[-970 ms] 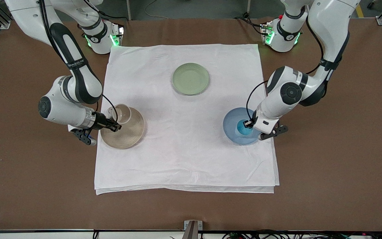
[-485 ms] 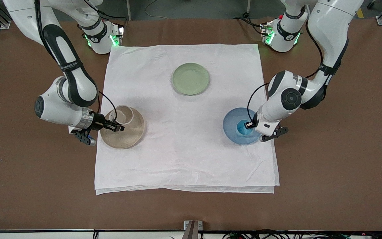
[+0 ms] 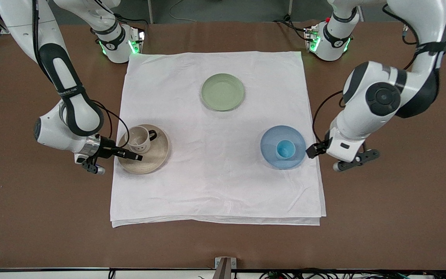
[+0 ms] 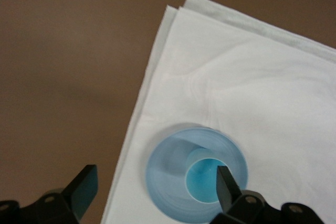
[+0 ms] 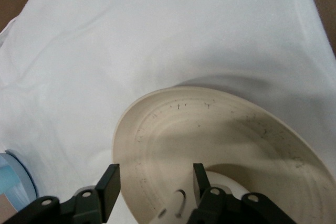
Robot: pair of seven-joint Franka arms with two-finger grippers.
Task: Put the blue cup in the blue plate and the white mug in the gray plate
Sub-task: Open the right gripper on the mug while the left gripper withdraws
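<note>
The white mug (image 3: pixel 139 139) stands upright on the gray plate (image 3: pixel 157 155), black handle toward the table's middle. My right gripper (image 3: pixel 132 156) is open and empty, low over the plate's rim beside the mug. In the right wrist view, its fingers (image 5: pixel 109 187) straddle the plate (image 5: pixel 210 124), with the mug (image 5: pixel 231 179) close by. The blue cup (image 3: pixel 285 149) stands in the blue plate (image 3: pixel 271 141). My left gripper (image 3: pixel 310 150) is open and empty, beside that plate toward the left arm's end. The left wrist view shows cup (image 4: pixel 202 182) and plate (image 4: pixel 168 177) between its fingers (image 4: pixel 84 187).
A green plate (image 3: pixel 222 92) lies on the white cloth (image 3: pixel 215 186), farther from the front camera than the other two plates. The cloth covers the middle of the brown table (image 3: pixel 393 213). The cloth's edge shows in the left wrist view (image 4: pixel 157 66).
Both grippers have let go. The left gripper left the blue cup and moved off the blue plate. The right gripper released the white mug, which now stands free.
</note>
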